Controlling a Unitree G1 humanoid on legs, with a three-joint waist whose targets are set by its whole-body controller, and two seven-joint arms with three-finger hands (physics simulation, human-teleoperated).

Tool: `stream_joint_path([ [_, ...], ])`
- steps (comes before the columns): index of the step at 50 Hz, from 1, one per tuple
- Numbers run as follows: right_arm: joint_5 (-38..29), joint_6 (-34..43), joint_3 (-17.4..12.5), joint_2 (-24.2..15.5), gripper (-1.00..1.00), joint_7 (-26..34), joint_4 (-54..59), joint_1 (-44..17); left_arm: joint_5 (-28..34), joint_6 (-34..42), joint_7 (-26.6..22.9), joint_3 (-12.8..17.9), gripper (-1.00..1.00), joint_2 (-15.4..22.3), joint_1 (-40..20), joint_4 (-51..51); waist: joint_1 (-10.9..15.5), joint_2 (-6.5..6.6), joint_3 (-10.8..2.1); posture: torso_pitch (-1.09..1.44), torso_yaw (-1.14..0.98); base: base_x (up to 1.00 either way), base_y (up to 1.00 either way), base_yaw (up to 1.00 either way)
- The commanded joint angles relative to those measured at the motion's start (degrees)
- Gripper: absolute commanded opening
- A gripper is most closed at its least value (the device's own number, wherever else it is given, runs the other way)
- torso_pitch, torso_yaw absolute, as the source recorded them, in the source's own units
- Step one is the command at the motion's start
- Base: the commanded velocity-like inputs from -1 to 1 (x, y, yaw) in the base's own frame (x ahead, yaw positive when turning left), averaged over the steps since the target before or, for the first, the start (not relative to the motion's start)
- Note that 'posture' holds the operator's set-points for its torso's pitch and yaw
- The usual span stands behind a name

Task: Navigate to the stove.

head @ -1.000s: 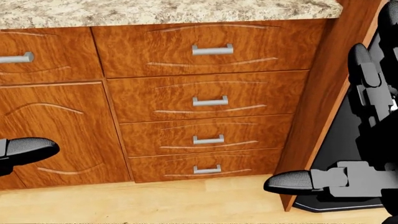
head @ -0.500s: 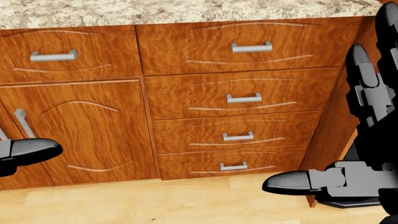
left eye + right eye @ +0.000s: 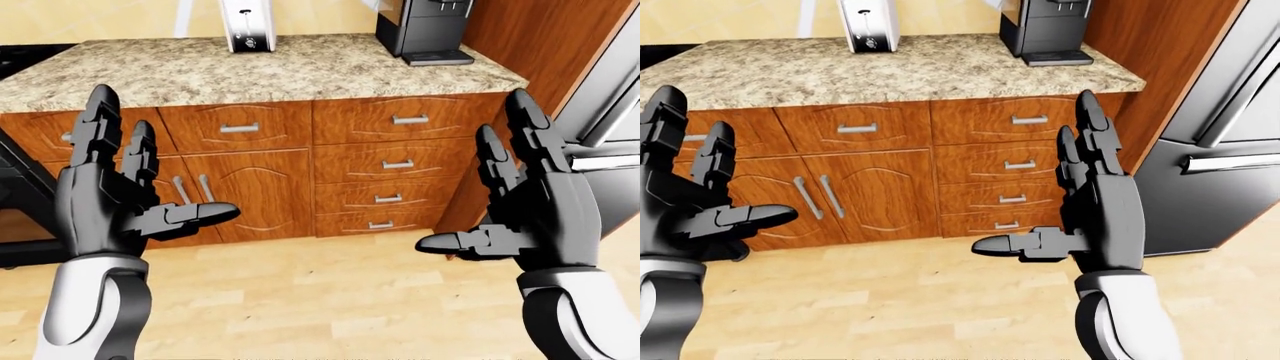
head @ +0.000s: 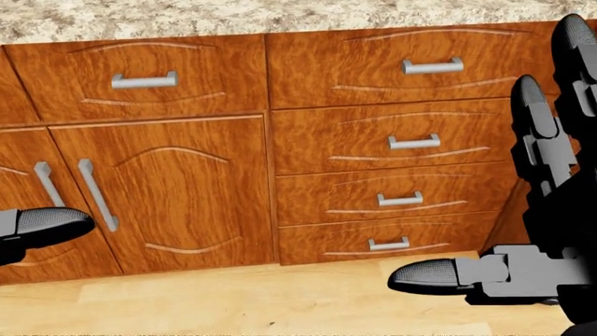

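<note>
The stove shows only as a black edge at the far left of the left-eye view: its cooktop beside the counter and its dark oven front below. It does not show in the head view. My left hand is raised in front of the lower cabinets, fingers spread, open and empty. My right hand is raised the same way on the right, open and empty. In the head view only the left thumb tip and the right hand show.
A speckled granite counter tops wooden cabinets with two doors and a drawer stack. A white appliance and a black coffee machine stand on it. A steel fridge stands right, behind a tall wooden panel. The floor is light wood.
The whole head view has shifted: cabinets and drawers slid right in the picture, so the camera moved left. The fridge's dark base left the view and the cabinet doors came in. Hands kept their pose.
</note>
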Motion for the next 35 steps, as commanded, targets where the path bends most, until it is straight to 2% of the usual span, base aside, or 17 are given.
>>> stream_joint_path([
  [1,-0.95,-1.32,-0.83,-0.18,1.0,0.51,-0.88,-0.51,-0.09,-1.35,-0.07,-0.19,1.0,0.3,-0.78,-1.65,-0.12,-0.49,-0.69,0.0,0.0,0.0,0.36,0.0],
  [2,-1.32,-1.36,-0.96,0.21,1.0,1.0,-0.88,-0.36,0.09,-1.71,-0.32,-0.49,1.0,0.15,-0.59,-1.63,-0.16,-2.17,-1.34,0.0,0.0,0.0,0.37,0.0],
  [3,-1.77,-1.3,-1.1,0.54,1.0,1.51,-0.88,-0.29,0.31,-1.83,-0.38,-0.61,1.0,0.12,-0.61,-1.52,-0.83,0.16,-0.81,0.0,0.0,0.0,0.36,0.0],
  [5,-2.44,-1.19,-1.18,1.02,1.0,2.1,-0.88,-0.29,0.49,-1.97,-0.56,-0.59,1.0,0.04,-0.56,-1.39,-0.32,-1.05,-1.34,0.0,0.0,0.0,0.36,0.0],
  [7,-2.96,-1.03,-0.96,1.4,1.0,2.39,-0.88,-0.4,0.47,-1.97,-0.61,-0.47,1.0,-0.08,-0.46,-1.41,-0.23,-0.59,-1.83,0.0,0.0,0.0,0.36,0.0],
  [9,-3.45,-1.11,-0.98,1.7,1.0,2.88,-0.88,-0.18,0.35,-1.75,-0.55,-0.3,1.0,-0.01,-0.6,-1.53,-0.27,0.6,-1.18,0.0,0.0,0.0,0.37,0.0],
  [12,-5.04,-1.05,-0.81,2.83,1.0,4.07,-0.88,-0.03,0.24,-1.62,-0.55,-0.21,1.0,0.05,-0.56,-1.61,-0.56,3.62,-0.6,0.0,0.0,0.0,0.36,0.0],
  [13,-5.46,-0.88,-0.8,3.06,1.0,4.34,-0.88,-0.21,0.24,-1.78,-0.66,-0.19,1.0,0.03,-0.51,-1.43,-0.63,5.5,-1.1,0.0,0.0,0.0,0.37,0.0],
  [14,-5.35,-0.8,-0.99,3.03,1.0,4.38,-0.88,-0.34,0.19,-1.65,-0.6,-0.18,1.0,0.08,-0.63,-1.44,-0.4,8.59,-2.01,0.0,0.0,0.0,0.37,0.0],
  [15,-5.58,-0.85,-1.04,3.26,1.0,4.61,-0.88,-0.23,0.32,-1.8,-0.62,-0.27,1.0,0.06,-0.56,-1.34,0.08,6.69,-1.58,0.0,0.0,0.0,0.37,0.0],
  [24,-5.89,-0.66,-1.24,3.55,1.0,5.1,-0.88,-0.22,0.28,-1.64,-0.46,-0.16,1.0,0.05,-0.79,-1.34,-0.16,1.94,-0.52,0.0,0.0,0.0,0.36,0.0],
  [27,-6.65,-1.1,-0.94,4.07,1.0,5.6,-0.88,0.38,0.39,-1.9,-0.63,-0.12,1.0,0.08,-0.4,-1.36,-0.28,-0.95,-0.86,0.0,0.0,0.0,0.36,0.0],
  [28,-6.74,-1.08,-0.95,4.13,1.0,5.65,-0.88,0.32,0.22,-1.87,-0.68,0.15,1.0,0.11,-0.46,-1.26,-0.2,-0.81,-1.24,0.0,0.0,0.0,0.36,0.0],
  [29,-6.91,-1.12,-0.96,4.27,1.0,5.8,-0.88,0.34,-0.01,-1.63,-0.53,0.29,1.0,0.19,-0.64,-1.34,-0.89,0.29,-0.87,0.0,0.0,0.0,0.36,0.0],
  [30,-7.09,-1.09,-0.89,4.35,1.0,5.89,-0.88,0.33,-0.22,-1.41,-0.39,0.38,1.0,0.23,-0.65,-1.55,-0.28,-0.49,-0.92,0.0,0.0,0.0,0.37,0.0],
  [32,-7.44,-0.97,-0.92,4.67,1.0,6.25,-0.88,0.24,-0.17,-1.56,-0.4,0.26,1.0,0.27,-0.56,-1.48,-0.33,-0.4,-1.7,0.0,0.0,0.0,0.36,0.0],
  [35,-7.71,-0.73,-0.98,4.99,1.0,6.6,-0.88,0.1,0.02,-1.68,-0.46,0.08,1.0,0.28,-0.64,-1.3,-0.29,1.21,-1.05,0.0,0.0,0.0,0.36,0.0],
])
